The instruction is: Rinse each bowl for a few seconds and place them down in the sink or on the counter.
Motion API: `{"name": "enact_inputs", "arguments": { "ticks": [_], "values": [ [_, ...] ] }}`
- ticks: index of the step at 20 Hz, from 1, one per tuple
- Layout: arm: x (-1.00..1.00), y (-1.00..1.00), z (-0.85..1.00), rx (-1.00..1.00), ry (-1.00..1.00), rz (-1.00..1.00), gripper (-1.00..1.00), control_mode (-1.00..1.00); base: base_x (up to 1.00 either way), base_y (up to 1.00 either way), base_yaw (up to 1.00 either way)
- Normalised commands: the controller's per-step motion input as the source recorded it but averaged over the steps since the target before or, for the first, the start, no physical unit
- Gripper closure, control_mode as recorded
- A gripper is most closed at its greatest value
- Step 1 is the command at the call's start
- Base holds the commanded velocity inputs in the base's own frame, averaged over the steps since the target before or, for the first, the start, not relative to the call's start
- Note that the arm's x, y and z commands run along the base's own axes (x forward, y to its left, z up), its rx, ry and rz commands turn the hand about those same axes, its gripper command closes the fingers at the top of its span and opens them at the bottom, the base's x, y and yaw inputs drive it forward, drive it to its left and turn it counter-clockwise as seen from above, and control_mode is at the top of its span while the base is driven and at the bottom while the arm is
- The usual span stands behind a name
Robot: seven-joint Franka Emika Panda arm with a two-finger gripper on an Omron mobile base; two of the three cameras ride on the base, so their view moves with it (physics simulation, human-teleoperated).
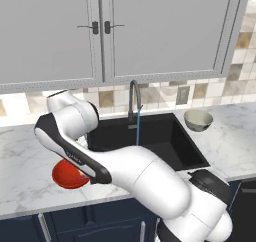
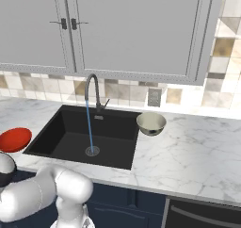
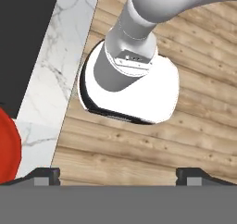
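The red bowl [image 3: 8, 146] lies beside the spread, empty claw [image 3: 118, 174] on the tabletop [image 1: 30, 161] — seemingly unrinsed — cream bowl [image 1: 198, 120] beyond the sink [image 2: 70, 133], water running.

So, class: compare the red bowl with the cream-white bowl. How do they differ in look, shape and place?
The red bowl is glossy red all over; the cream-white bowl is pale inside with a beige-olive outside. The red bowl is wide and shallow; the cream-white bowl is smaller and deeper. The red bowl sits left of the sink, the cream-white bowl by its right rear corner. Both are round, upright and on the counter.
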Motion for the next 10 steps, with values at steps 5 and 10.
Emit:
{"name": "enact_inputs", "arguments": {
  "ticks": [5, 10],
  "values": [
    [-0.74, -0.87, 0.53, -0.07, -0.04, 0.07, -1.0, -1.0, 0.0, 0.0, 0.0],
    [-0.66, -0.93, 0.43, -0.02, 0.0, 0.05, -1.0, -1.0, 0.0, 0.0, 0.0]
  ]
}}
